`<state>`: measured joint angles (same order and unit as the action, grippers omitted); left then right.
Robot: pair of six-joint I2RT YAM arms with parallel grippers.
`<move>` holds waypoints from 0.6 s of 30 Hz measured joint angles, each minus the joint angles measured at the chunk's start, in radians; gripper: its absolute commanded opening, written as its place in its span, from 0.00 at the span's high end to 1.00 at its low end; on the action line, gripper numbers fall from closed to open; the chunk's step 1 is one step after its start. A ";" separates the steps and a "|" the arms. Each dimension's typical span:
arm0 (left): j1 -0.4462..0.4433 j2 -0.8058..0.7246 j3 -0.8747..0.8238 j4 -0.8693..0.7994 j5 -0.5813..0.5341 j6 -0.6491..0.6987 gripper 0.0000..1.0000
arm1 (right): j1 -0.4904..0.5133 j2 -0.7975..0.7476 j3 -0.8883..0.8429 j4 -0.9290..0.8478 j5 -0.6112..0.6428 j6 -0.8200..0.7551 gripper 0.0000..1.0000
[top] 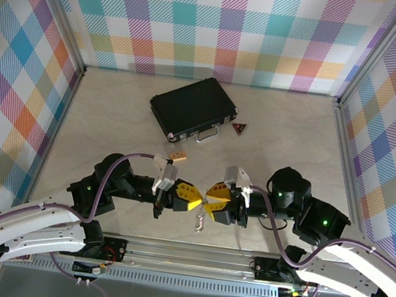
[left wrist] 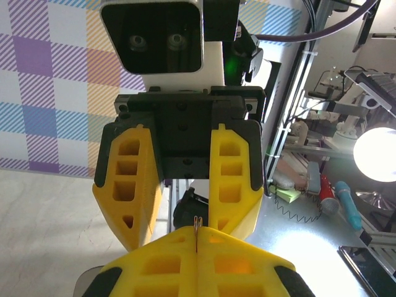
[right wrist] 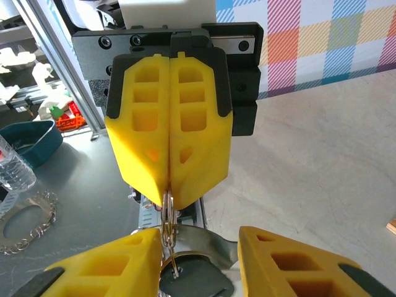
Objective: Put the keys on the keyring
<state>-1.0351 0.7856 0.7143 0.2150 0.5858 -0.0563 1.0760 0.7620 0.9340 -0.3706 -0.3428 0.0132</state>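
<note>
My left gripper (top: 194, 203) is shut on the keyring (right wrist: 167, 207), a small metal ring pinched edge-on between its yellow fingertips (left wrist: 197, 238). Only a sliver of the keyring (left wrist: 197, 224) sticks out in the left wrist view. One of the keys (right wrist: 193, 281), with a dark head and a silvery blade, hangs from the ring. In the top view it dangles (top: 200, 224) below the two grippers. My right gripper (top: 210, 203) faces the left one tip to tip. Its jaws (right wrist: 199, 241) stand apart on either side of the ring and key, and the left finger (right wrist: 108, 266) touches the ring.
A black case (top: 195, 109) lies at the back middle of the table, with a small dark triangle (top: 240, 128) to its right and a tan block (top: 178, 156) in front of it. Off the table's near edge, a jagged silver loop (right wrist: 28, 226) lies on the grey bench.
</note>
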 measured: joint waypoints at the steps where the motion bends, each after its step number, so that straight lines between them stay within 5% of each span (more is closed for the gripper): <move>1: 0.000 0.000 0.000 0.002 0.000 -0.001 1.00 | 0.000 0.000 -0.003 0.008 -0.003 0.003 0.78; 7: 0.000 0.000 -0.001 0.000 -0.003 -0.003 1.00 | 0.005 0.000 -0.011 0.026 -0.019 0.008 0.98; 13: 0.000 -0.001 0.000 -0.027 -0.006 0.004 1.00 | 0.005 -0.005 -0.019 0.025 -0.017 0.002 1.00; 18: 0.000 0.000 0.069 -0.221 -0.050 0.070 0.71 | 0.005 0.021 -0.003 -0.034 0.019 -0.034 1.00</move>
<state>-1.0351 0.7860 0.7837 -0.0059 0.5362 0.0135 1.0813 0.7834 0.9306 -0.4042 -0.3241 -0.0208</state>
